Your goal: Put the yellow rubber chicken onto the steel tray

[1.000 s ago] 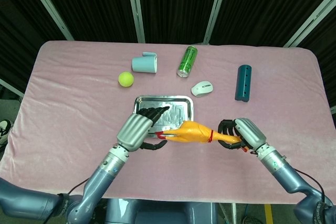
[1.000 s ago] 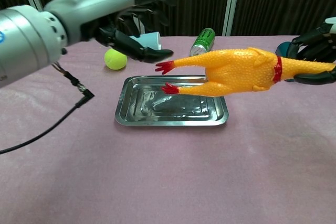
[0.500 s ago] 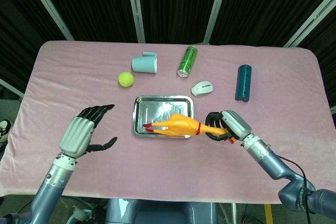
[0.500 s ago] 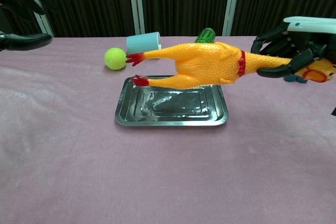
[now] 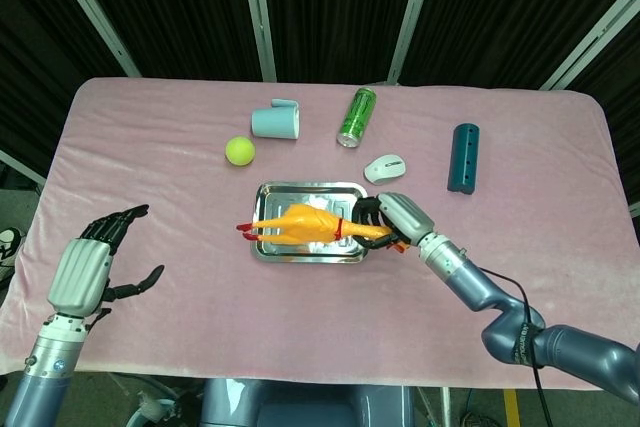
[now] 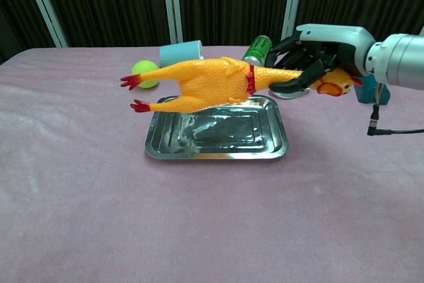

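My right hand (image 5: 392,217) (image 6: 318,57) grips the yellow rubber chicken (image 5: 300,224) (image 6: 212,83) by its neck and head. The chicken hangs level in the air above the steel tray (image 5: 283,195) (image 6: 215,138), its red feet pointing left past the tray's left edge. It does not touch the tray. My left hand (image 5: 88,265) hovers open over the near left of the table, fingers spread, far from the tray; the chest view does not show it.
Behind the tray lie a yellow-green ball (image 5: 239,151), a light blue cup (image 5: 275,121) on its side, a green can (image 5: 356,116), a white mouse (image 5: 384,168) and a dark teal cylinder (image 5: 463,157). Pink cloth (image 5: 150,187) covers the table.
My right hand has carried the chicken leftward, so it now hangs over the tray. My left hand has drawn back further left and toward the table's near edge.
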